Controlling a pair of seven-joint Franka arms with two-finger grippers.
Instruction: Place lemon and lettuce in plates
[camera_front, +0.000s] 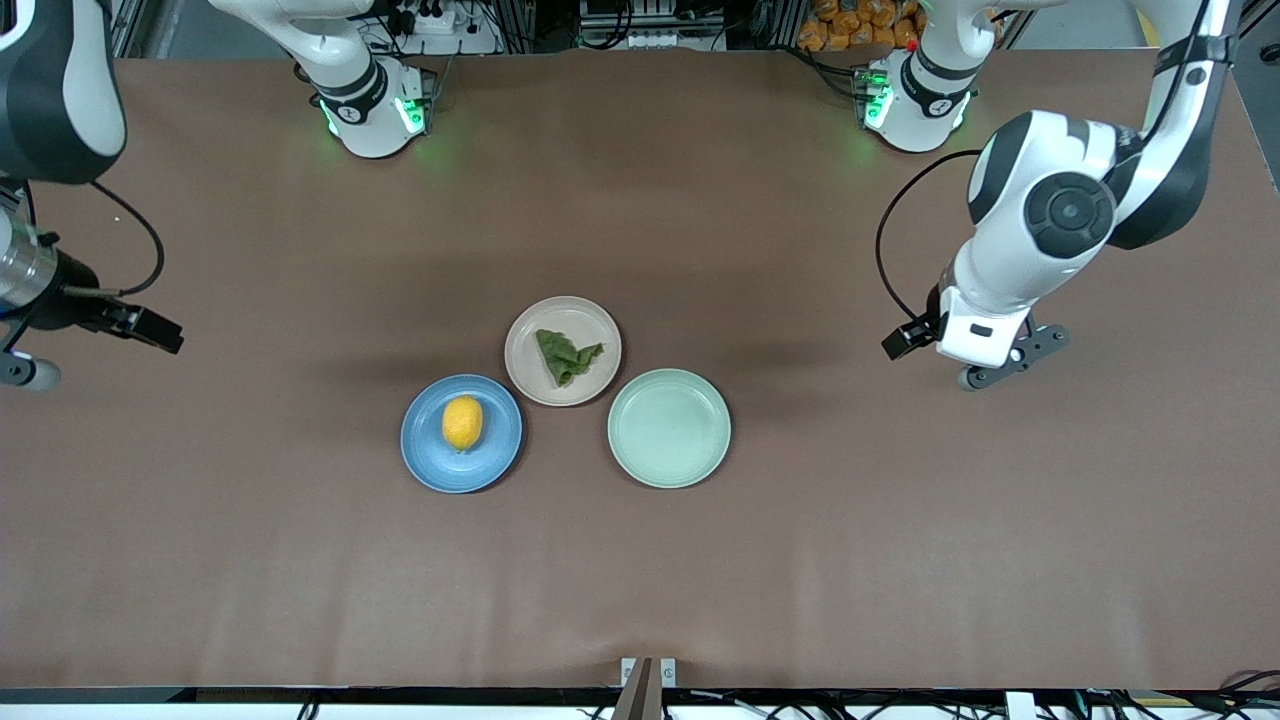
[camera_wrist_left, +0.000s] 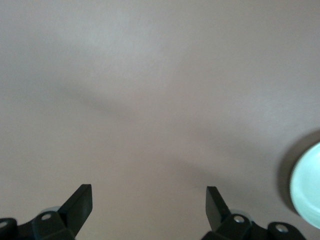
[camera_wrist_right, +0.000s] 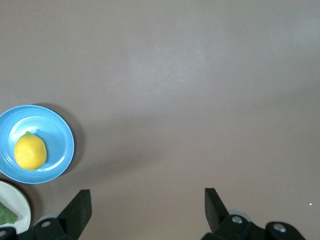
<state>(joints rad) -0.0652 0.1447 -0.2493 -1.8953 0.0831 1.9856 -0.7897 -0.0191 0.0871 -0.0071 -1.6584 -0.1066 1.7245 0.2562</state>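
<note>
Lemon (camera_front: 462, 422) on blue plate (camera_front: 425, 462), brown table (camera_front: 300, 560)

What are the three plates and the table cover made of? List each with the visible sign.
Blue plate, beige plate, mint-green plate: probably plastic or melamine, though glazed ceramic is possible; even matte colour, soft sheen, thin raised rims.
Table cover: looks like brown paper or thin matte sheeting; flat, dull, with faint creases.

White rounded arm shells with black joint caps, green-lit bases, looping black cables, black two-finger grippers with silver screws
</note>
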